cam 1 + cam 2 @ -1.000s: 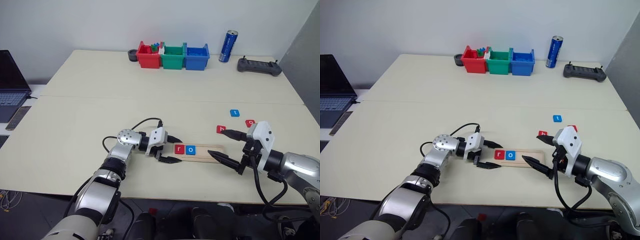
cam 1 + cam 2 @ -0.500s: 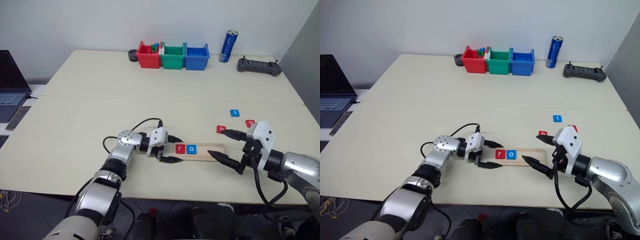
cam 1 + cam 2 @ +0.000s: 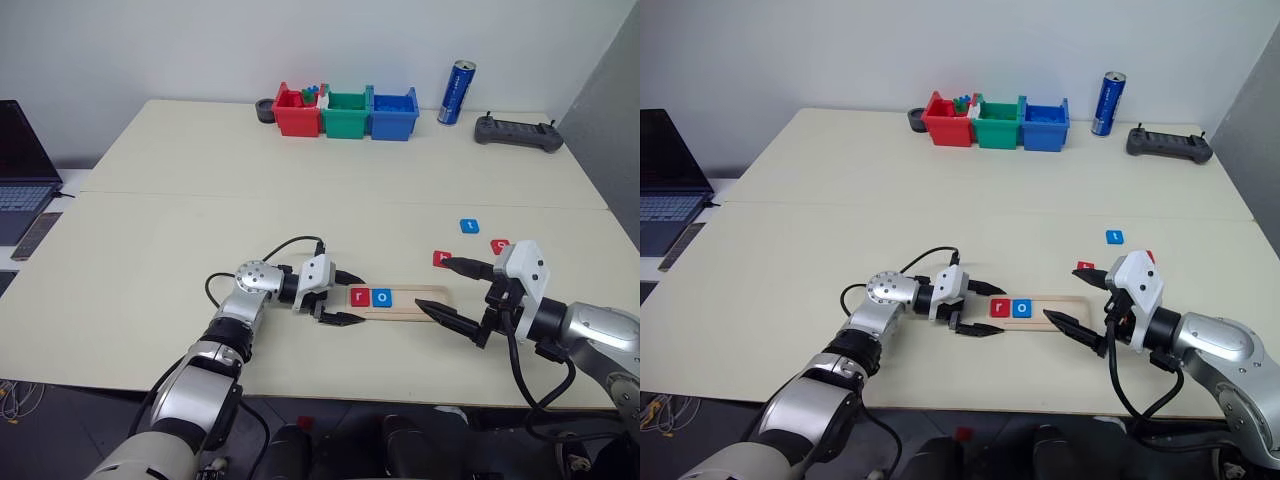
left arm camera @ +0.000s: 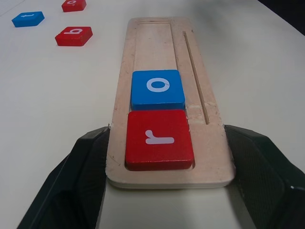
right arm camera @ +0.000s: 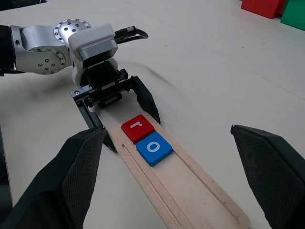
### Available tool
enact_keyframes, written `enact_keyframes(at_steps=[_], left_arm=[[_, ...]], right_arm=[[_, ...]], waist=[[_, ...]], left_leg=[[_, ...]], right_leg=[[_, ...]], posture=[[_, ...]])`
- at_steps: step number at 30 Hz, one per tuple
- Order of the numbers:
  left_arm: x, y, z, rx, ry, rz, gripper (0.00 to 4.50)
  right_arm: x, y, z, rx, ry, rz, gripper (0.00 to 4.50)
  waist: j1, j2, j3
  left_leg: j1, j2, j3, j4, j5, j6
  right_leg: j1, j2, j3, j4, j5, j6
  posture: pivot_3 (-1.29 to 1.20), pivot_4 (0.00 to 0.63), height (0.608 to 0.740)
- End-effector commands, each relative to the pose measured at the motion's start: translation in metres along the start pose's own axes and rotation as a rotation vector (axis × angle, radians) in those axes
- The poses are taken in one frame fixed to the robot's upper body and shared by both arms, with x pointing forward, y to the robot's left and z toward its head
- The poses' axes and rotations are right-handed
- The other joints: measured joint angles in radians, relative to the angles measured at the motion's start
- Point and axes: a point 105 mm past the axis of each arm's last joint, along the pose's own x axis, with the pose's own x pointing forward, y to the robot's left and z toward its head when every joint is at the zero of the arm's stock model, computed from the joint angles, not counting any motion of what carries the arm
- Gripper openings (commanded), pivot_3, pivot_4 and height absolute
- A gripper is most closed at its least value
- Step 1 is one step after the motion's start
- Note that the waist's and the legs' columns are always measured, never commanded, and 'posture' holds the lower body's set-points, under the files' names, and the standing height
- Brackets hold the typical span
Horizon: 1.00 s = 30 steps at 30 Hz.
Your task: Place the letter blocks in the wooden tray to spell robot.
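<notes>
Your table (image 3: 200, 210) carries the tray (image 3: 415, 303) near its front edge, lying crosswise between both grippers. The right gripper (image 3: 452, 294) sits at the tray's right end, jaws spread wide and holding nothing. The left gripper (image 3: 346, 297) clasps the tray's left end, a finger (image 4: 81, 171) pressed along each long side. In the groove you have the red r (image 4: 158, 139) at the left end, the blue o (image 4: 157, 88) touching it. The red b (image 3: 442, 258), blue t (image 3: 469, 226) and another red block (image 3: 499, 245) lie loose beyond the tray's right end.
</notes>
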Motion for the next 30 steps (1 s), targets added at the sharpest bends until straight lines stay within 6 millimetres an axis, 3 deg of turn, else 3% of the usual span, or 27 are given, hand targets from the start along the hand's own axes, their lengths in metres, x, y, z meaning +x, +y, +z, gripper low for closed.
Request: enact_keyframes(at_steps=[1,14,16,18,26,30], left_arm=[[-0.005,0.003,0.007,0.038,-0.008,0.005,3.38],[-0.006,0.007,0.006,0.038,0.000,0.014,3.38],[-0.005,0.008,0.008,0.041,-0.006,0.020,4.11],[-0.005,0.010,0.010,0.036,-0.012,0.021,4.45],[-0.011,0.020,0.031,0.026,-0.123,0.067,4.45],[-0.021,0.011,0.034,0.031,-0.147,0.054,4.45]], right_arm=[[-0.002,-0.002,0.010,-0.034,-0.030,-0.008,4.50],[-0.002,-0.004,0.011,-0.035,-0.032,-0.011,4.50],[-0.002,-0.004,0.011,-0.036,-0.032,-0.010,4.50],[-0.002,-0.005,0.011,-0.036,-0.031,-0.011,4.50],[-0.005,-0.006,0.011,-0.037,-0.026,-0.020,4.50],[-0.009,-0.007,0.009,-0.037,-0.019,-0.036,4.50]], waist=[[0.000,0.000,0.000],[0.000,0.000,0.000],[0.000,0.000,0.000],[0.000,0.000,0.000],[0.000,0.000,0.000],[0.000,0.000,0.000]], left_leg=[[0.000,0.000,0.000,0.000,0.000,0.000],[0.000,0.000,0.000,0.000,0.000,0.000],[0.000,0.000,0.000,0.000,0.000,0.000],[0.000,0.000,0.000,0.000,0.000,0.000],[0.000,0.000,0.000,0.000,0.000,0.000],[-0.001,0.000,-0.001,0.000,0.000,0.000]], right_leg=[[0.000,0.000,0.000,0.000,0.000,0.000],[0.000,0.000,0.000,0.000,0.000,0.000],[0.000,0.000,0.000,0.000,0.000,0.000],[0.000,0.000,0.000,0.000,0.000,0.000],[0.000,0.000,0.000,0.000,0.000,0.000],[0.000,0.000,-0.001,0.000,0.000,0.000]], posture=[[0.00,0.150,0.740],[0.00,0.150,0.740],[0.00,0.150,0.740],[0.00,0.150,0.740],[0.00,0.150,0.740],[0.00,0.150,0.740]])
